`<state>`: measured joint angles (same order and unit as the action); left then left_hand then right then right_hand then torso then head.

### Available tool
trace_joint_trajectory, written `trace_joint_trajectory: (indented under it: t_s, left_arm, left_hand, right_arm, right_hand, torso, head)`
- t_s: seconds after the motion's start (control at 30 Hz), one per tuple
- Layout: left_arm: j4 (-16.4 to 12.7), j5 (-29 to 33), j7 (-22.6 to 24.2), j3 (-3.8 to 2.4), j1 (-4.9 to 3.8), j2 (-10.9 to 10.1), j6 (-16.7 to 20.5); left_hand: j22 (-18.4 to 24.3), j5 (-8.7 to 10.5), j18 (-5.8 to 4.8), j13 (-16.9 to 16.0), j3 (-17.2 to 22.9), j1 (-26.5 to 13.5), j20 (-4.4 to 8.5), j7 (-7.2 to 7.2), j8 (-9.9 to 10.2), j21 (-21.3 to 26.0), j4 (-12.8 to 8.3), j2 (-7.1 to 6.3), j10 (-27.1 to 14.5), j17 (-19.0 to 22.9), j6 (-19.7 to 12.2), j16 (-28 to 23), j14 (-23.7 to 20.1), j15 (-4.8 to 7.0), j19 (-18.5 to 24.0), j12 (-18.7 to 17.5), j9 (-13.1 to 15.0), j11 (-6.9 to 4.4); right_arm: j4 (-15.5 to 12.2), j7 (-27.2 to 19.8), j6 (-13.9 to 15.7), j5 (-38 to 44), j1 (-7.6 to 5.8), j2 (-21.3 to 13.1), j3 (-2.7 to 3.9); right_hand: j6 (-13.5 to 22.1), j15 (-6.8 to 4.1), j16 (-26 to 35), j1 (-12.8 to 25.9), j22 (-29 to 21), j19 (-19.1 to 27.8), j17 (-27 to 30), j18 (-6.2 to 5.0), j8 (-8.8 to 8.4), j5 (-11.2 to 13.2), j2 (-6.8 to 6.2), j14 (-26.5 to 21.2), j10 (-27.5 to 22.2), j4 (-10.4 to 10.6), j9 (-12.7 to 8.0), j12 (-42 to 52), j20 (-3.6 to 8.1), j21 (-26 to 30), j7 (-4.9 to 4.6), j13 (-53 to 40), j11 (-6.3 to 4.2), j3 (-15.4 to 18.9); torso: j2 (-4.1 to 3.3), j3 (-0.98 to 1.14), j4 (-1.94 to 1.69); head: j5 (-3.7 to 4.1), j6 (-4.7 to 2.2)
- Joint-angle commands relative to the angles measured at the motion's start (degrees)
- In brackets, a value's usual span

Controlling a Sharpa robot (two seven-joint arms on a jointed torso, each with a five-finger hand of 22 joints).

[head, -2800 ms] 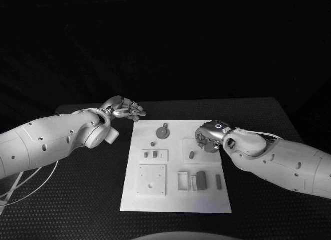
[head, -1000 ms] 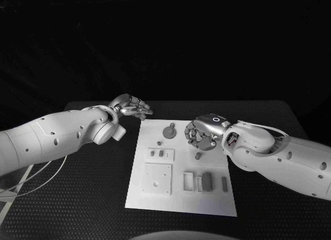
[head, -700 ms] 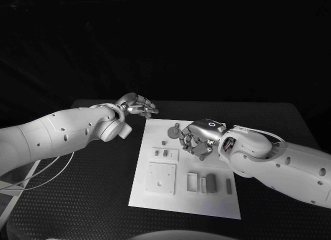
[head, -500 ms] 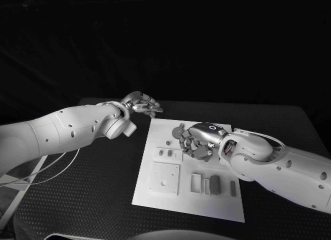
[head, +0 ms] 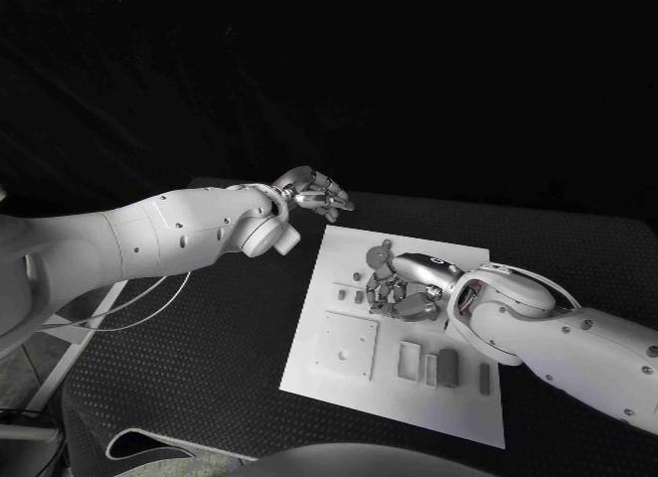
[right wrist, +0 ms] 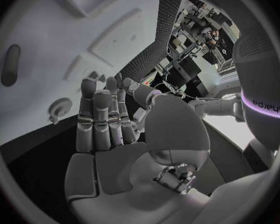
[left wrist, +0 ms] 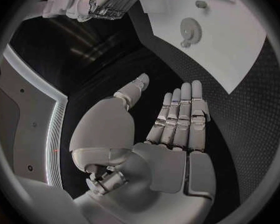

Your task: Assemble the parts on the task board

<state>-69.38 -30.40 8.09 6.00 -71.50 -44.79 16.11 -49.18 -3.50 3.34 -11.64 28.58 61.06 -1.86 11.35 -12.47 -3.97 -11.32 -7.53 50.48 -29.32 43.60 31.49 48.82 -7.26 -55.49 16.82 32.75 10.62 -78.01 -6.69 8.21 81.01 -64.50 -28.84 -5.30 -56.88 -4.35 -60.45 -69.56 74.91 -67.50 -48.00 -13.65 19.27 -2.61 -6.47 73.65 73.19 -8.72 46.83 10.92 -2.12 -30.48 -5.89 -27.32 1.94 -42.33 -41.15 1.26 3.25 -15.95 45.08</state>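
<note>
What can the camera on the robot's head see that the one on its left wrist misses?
Head view alone: the whole task board, with grey parts such as the bars near its close end, and both white arms. Left wrist view alone: the left robot hand's palm, empty, over black table. Both: the round gear on the board and the right robot hand hovering over it.

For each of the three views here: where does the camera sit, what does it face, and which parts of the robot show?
Head view: on the robot's head, looking down at the white board; both arms show.
Left wrist view: behind the left hand, facing the table and board corner.
Right wrist view: behind the right hand, facing the board.
Shared: all three show the round gear part.
</note>
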Motion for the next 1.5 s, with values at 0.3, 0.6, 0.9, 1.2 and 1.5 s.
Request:
trace_joint_trajectory:
  t_s: [0.3,0.6,0.9,1.2,1.5]
  left_arm:
    - [-0.5,-0.6,0.4,-0.03,-0.19,0.5,-0.3]
    - [-1.0,-0.6,0.5,-0.03,-0.32,0.4,-0.3]
    - [-1.3,-0.7,0.5,-0.03,-0.39,0.5,-0.3]
    - [-1.5,-0.7,0.5,-0.03,-0.40,0.6,-0.3]
    - [-1.6,-0.9,0.5,-0.04,-0.41,0.6,-0.3]
  left_hand:
    - [0.1,0.22,0.87,0.1,-0.1,0.6,0.18,1.24,-0.3,-0.1,0.0,0.01,0.0,-0.1,0.0,-0.2,0.5,-0.08,-0.3,0.2,-0.1,-0.01]
    - [0.1,0.22,0.87,0.1,-0.1,0.6,0.18,1.23,-0.3,-0.1,0.0,-0.03,0.0,-0.2,0.0,-0.3,0.5,-0.08,-0.3,0.3,-0.1,-0.02]
    - [0.1,0.22,0.87,0.2,-0.1,0.6,0.18,1.23,-0.3,-0.1,0.0,-0.05,0.0,-0.2,0.0,-0.3,0.5,-0.08,-0.4,0.3,-0.1,-0.02]
    - [0.1,0.22,0.86,0.2,-0.2,0.6,0.18,1.22,-0.4,-0.1,0.1,-0.06,0.1,-0.2,0.0,-0.3,0.5,-0.08,-0.4,0.3,-0.1,-0.02]
    - [0.1,0.23,0.86,0.2,-0.2,0.6,0.18,1.22,-0.4,-0.1,0.1,-0.09,0.1,-0.3,0.0,-0.4,0.5,-0.08,-0.4,0.3,-0.1,-0.02]
  right_arm:
    - [1.1,-1.9,-1.0,0.6,0.78,1.4,-0.42]
    - [1.7,-0.3,-0.8,5.2,1.24,2.3,-1.83]
    - [2.3,0.6,-0.4,7.6,1.62,3.0,-2.88]
    - [3.1,1.8,-0.2,10.0,2.60,4.1,-3.08]
    - [3.7,2.1,0.0,10.2,2.79,4.3,-3.12]
  right_hand:
    - [0.2,0.00,0.3,-0.5,1.1,0.4,0.0,-1.35,-0.36,-0.1,1.28,-0.4,-0.6,-8.0,0.2,-0.3,-0.01,0.3,-0.27,-0.2,0.10,-7.5]
    - [0.2,0.01,0.3,-0.5,1.1,0.4,0.0,-1.35,-0.40,-0.1,1.28,-0.4,-0.6,-8.0,0.2,-0.3,0.00,0.3,-0.27,-0.3,0.10,-7.5]
    - [0.2,0.00,0.3,-0.6,1.2,0.4,0.0,-1.35,-0.43,-0.1,1.24,-0.4,-0.6,-8.0,0.3,-0.3,0.03,0.3,-0.27,-0.4,0.09,-7.4]
    - [0.2,-0.01,0.2,-0.7,1.2,0.4,-0.1,-1.35,-0.46,-0.1,1.22,-0.4,-0.6,-8.0,0.3,-0.3,0.06,0.2,-0.26,-0.5,0.08,-7.4]
    - [0.2,-0.02,0.2,-0.7,1.2,0.4,-0.1,-1.35,-0.48,-0.1,1.24,-0.3,-0.6,-8.0,0.4,-0.3,0.08,0.2,-0.25,-0.5,0.07,-7.4]
  torso:
    - [0.05,-0.06,0.03]
    - [0.06,-0.01,0.15]
    - [0.00,-0.09,0.02]
    - [0.05,-0.01,0.08]
    - [0.07,0.00,0.09]
  head:
    - [-2.58,1.31]
    - [-2.69,1.68]
    - [-2.22,1.77]
    - [-2.62,2.15]
    - [-3.20,2.54]
